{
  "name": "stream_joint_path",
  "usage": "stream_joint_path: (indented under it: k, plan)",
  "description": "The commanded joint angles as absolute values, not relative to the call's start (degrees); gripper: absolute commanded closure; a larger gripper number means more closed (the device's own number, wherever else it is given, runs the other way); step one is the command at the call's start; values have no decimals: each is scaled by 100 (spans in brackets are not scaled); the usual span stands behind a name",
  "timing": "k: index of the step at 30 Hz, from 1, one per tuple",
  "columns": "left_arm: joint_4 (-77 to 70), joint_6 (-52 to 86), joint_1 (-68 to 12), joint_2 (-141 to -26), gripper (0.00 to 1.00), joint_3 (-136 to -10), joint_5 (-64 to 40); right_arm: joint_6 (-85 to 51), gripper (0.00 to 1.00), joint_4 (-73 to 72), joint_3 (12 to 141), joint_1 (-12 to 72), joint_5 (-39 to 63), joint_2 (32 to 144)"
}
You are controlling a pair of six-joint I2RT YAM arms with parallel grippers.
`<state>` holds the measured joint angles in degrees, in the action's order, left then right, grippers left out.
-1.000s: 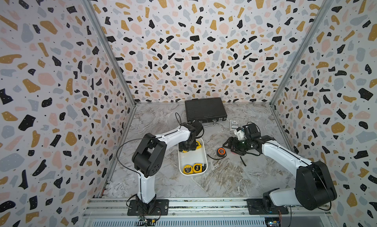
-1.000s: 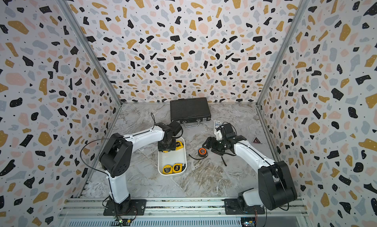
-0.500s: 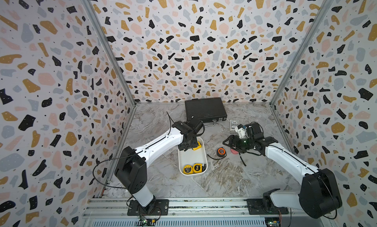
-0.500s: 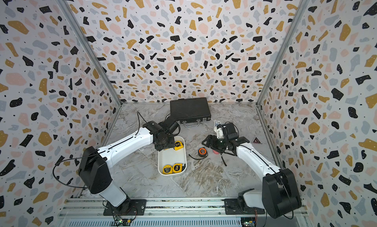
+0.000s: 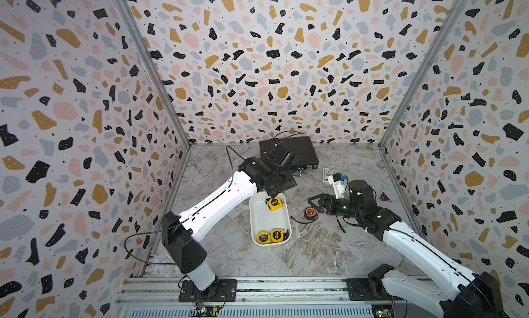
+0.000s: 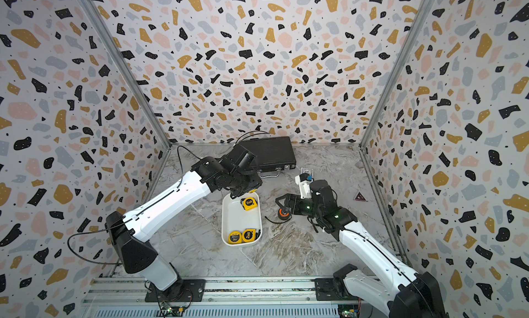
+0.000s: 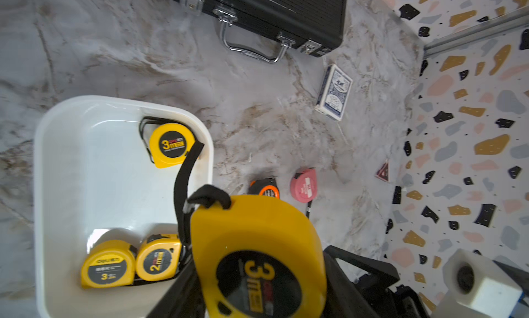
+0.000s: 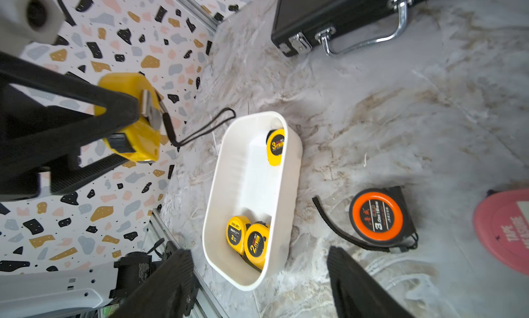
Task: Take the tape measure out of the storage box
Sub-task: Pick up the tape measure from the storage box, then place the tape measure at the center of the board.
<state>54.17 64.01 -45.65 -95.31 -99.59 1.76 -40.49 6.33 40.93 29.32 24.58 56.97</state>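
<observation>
Left pincer, angled downward, grips tape measure.

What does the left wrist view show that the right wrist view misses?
Only left wrist: the card deck, the red triangle sticker and the held yellow tape measure's 3m face. Only right wrist: that tape's metal clip side, with the left hand clamped across it, and the orange tape's full face. Both: the storage box holding three yellow tapes, the black briefcase, the pink tape.
</observation>
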Motion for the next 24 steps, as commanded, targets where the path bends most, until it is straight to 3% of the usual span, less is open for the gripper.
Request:
stream_joint_path:
  k: [1, 24]
  plan:
    - [5199, 6822, -4734, -9757, 100, -10274, -51, -4061, 19, -83, 3976, 2999, 2083, 5365]
    - [4136, 7764, -5222, -9927, 100, -10250, -442, -4214, 16, -1485, 3451, 3148, 1832, 5392]
